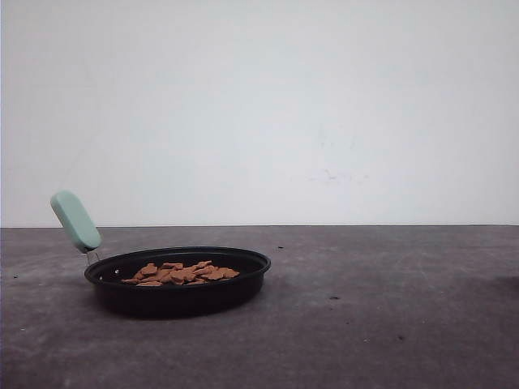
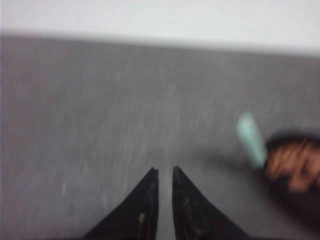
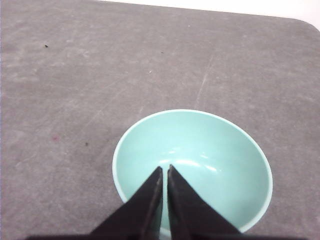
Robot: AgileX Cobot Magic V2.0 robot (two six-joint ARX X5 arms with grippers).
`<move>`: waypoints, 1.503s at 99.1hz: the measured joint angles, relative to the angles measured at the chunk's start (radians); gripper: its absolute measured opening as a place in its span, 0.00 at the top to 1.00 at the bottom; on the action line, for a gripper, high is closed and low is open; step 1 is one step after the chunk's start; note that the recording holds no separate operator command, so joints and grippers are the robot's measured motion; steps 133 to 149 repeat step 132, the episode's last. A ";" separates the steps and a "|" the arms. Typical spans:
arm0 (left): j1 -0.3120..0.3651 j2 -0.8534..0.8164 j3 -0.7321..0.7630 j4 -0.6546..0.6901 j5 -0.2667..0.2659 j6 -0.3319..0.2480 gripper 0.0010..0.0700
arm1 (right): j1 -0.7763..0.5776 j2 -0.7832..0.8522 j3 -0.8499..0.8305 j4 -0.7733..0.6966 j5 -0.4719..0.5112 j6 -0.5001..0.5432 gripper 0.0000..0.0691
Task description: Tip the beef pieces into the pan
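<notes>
Pour looked done. The small flat orange-brown beef pieces (image 1: 182, 272) lay in a loose heap inside the wide shallow round black pan (image 1: 178, 293), which sat on the grey counter (image 1: 389, 324) at front-view left, its pale mint-green rounded handle (image 1: 75, 220) angled up and away on a short metal stem. The left wrist view was blurred, but the same pan (image 2: 295, 200), handle (image 2: 251, 139) and brownish pieces (image 2: 294, 165) showed just off to one side of the left hand (image 2: 165, 172).

Left hand: black fingers nearly together, only a thin gap, nothing between them. Right hand (image 3: 165, 170): fingers also almost closed, tips over the near rim and inside of a teal-green round bowl (image 3: 220, 170). The bowl sat upright on the counter and looked empty. Whether the fingers pinched the rim or hung just above it, I could not tell.

Judged step: wrap-up after pouring. Next move would call for clearing the right hand off the bowl and parking both arms.

Little else around: small dark specks on the counter, a plain white wall (image 1: 259, 105) behind. Nothing blocked either hand.
</notes>
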 joint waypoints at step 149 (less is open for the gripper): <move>0.072 -0.001 -0.065 -0.004 0.051 0.055 0.98 | 0.000 0.000 0.000 0.000 0.000 0.000 0.98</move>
